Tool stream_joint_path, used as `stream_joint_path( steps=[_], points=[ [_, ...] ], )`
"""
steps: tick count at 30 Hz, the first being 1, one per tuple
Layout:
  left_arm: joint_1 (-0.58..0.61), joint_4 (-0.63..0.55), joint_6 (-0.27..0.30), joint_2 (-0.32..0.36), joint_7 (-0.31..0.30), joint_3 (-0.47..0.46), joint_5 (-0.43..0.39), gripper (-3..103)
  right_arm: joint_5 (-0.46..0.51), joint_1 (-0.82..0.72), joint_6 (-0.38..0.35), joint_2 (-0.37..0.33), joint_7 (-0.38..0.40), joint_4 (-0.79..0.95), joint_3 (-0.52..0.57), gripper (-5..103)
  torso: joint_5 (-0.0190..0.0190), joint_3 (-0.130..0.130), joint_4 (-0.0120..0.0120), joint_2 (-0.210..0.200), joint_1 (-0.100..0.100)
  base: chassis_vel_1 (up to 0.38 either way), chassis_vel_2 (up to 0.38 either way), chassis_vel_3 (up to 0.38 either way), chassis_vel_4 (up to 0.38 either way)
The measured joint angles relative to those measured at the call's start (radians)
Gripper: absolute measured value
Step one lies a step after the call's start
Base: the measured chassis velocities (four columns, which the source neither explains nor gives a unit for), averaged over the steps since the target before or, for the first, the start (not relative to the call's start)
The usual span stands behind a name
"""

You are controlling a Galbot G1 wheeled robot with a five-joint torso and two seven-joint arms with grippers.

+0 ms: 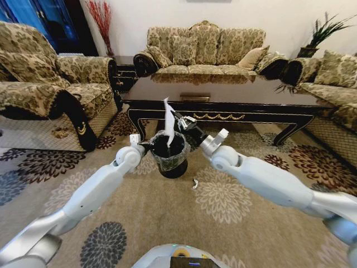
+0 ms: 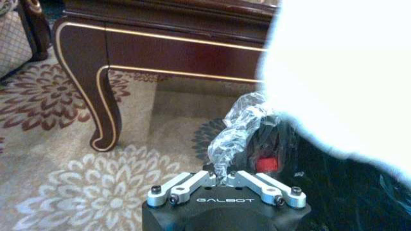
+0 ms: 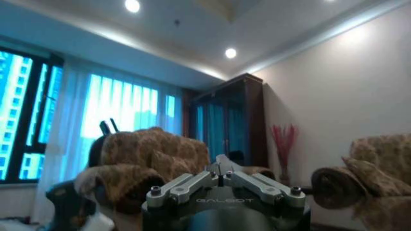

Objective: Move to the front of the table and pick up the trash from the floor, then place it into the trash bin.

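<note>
1. The bin (image 1: 172,153) stands on the floor (image 1: 167,218) in front of the table (image 1: 223,97), between the two arms.
2. A clear liner (image 2: 236,130) is folded over the bin's rim, crinkled and shiny.
3. The left gripper (image 2: 224,179) sits at the bin's near-left rim, its fingers drawn together on a fold of the liner.
4. In the left wrist view the pinched plastic slants up and to the right from the fingertips, and a red bit (image 2: 266,164) shows just inside the bin beside it.
5. The right gripper (image 1: 177,118) hangs above the bin's far-right edge, close to the table's apron.
6. From it a long white paper (image 1: 168,124) stands nearly upright, its lower end down in the bin's mouth and its tip level with the table top.
7. In the right wrist view the right gripper's fingers meet at a point; from that view I cannot tell whether the paper is between them.
8. In the head view the paper's upper part touches the right gripper's tip, so it appears held there.
9. A small white scrap (image 1: 195,183) lies on the floor just right of the bin, below the right forearm.
10. A sofa (image 1: 206,50) sits behind the table, and an armchair (image 1: 50,89) stands at the left.
11. The table's curved leg (image 2: 103,101), edged in gold, stands on the floor near the bin.
</note>
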Motion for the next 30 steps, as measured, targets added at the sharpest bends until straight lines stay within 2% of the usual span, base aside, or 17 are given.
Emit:
stream_joint_path(
  steps=[6, 7, 9, 12, 14, 16, 17, 20, 21, 23, 24, 27, 28, 30],
  points=[
    [-0.015, 0.006, 0.001, -0.003, 0.0, 0.007, -0.005, 4, -0.042, -0.024, 0.022, -0.01, -0.007, -0.048, 0.0, 0, 0.0, 0.0, 0.0, 0.0, 0.0, 0.0, 0.0, 0.0, 0.0],
    [-0.015, 0.002, 0.002, 0.002, -0.002, 0.008, -0.007, 4, -0.05, -0.032, 0.028, -0.016, -0.01, -0.051, 0.002, 11, 0.0, 0.0, 0.0, 0.0, 0.0, 0.0, 0.0, 0.0, 0.0],
    [-0.015, -0.002, 0.003, 0.005, -0.003, 0.008, -0.008, 4, -0.055, -0.036, 0.032, -0.02, -0.011, -0.052, 0.003, 11, 0.0, 0.0, 0.0, 0.0, 0.0, 0.0, 0.0, 0.0, 0.0],
    [-0.015, -0.017, 0.005, 0.025, -0.006, 0.006, -0.014, 4, -0.071, -0.05, 0.042, -0.029, -0.014, -0.051, 0.008, 27, 0.0, 0.0, 0.0002, 0.0, 0.0, 0.0, 0.0, 0.0, 0.0],
    [-0.013, -0.021, 0.005, 0.032, -0.007, 0.003, -0.015, 4, -0.074, -0.053, 0.046, -0.032, -0.016, -0.047, 0.008, 27, -0.0001, 0.0, 0.0002, 0.0, 0.0, 0.0, 0.0, 0.0, 0.0],
    [-0.005, -0.035, 0.005, 0.049, -0.009, -0.008, -0.017, 4, -0.082, -0.061, 0.053, -0.04, -0.019, -0.031, 0.01, 38, -0.0001, 0.0, 0.0003, 0.0, 0.0, 0.0, 0.0, 0.0, 0.0],
    [-0.005, -0.035, 0.005, 0.049, -0.009, -0.008, -0.017, 4, -0.082, -0.061, 0.053, -0.04, -0.019, -0.031, 0.01, 38, -0.0001, 0.0, 0.0003, 0.0, 0.0, 0.0, 0.0, 0.0, 0.0],
    [0.02, -0.057, 0.008, 0.074, -0.009, -0.038, -0.021, 4, -0.086, -0.091, 0.05, -0.052, -0.011, -0.024, 0.044, 54, -0.0003, 0.0, 0.0004, 0.0, 0.0, 0.0, 0.0, 0.0, 0.0],
    [0.02, -0.057, 0.008, 0.074, -0.009, -0.038, -0.021, 4, -0.086, -0.091, 0.05, -0.052, -0.011, -0.024, 0.044, 54, -0.0003, 0.0, 0.0004, 0.0, 0.0, 0.0, 0.0, 0.0, 0.0],
    [0.044, -0.074, 0.01, 0.106, -0.009, -0.069, -0.022, 4, -0.097, -0.157, 0.008, -0.077, 0.033, -0.03, 0.105, 65, -0.0004, 0.0, 0.0005, 0.0, 0.0, 0.0, 0.0, 0.0, 0.0],
    [0.044, -0.074, 0.01, 0.106, -0.009, -0.069, -0.022, 4, -0.097, -0.157, 0.008, -0.077, 0.033, -0.03, 0.105, 65, -0.0004, 0.0, 0.0005, 0.0, 0.0, 0.0, 0.0, 0.0, 0.0],
    [0.072, -0.096, 0.015, 0.155, -0.01, -0.127, -0.033, 4, -0.113, -0.317, -0.108, -0.133, 0.138, -0.04, 0.219, 82, 0.0006, 0.0, 0.0001, 0.0, 0.0, 0.0, 0.0, 0.0, 0.0],
    [0.072, -0.096, 0.015, 0.155, -0.01, -0.127, -0.033, 4, -0.113, -0.317, -0.108, -0.133, 0.138, -0.04, 0.219, 82, 0.0006, 0.0, 0.0001, 0.0, 0.0, 0.0, 0.0, 0.0, 0.0],
    [0.077, -0.114, 0.018, 0.185, -0.013, -0.156, -0.054, 4, -0.11, -0.409, -0.197, -0.152, 0.212, -0.062, 0.283, 92, -0.0004, 0.0, -0.0008, 0.0, 0.0, 0.0, 0.0, 0.0, 0.0]
  ],
)
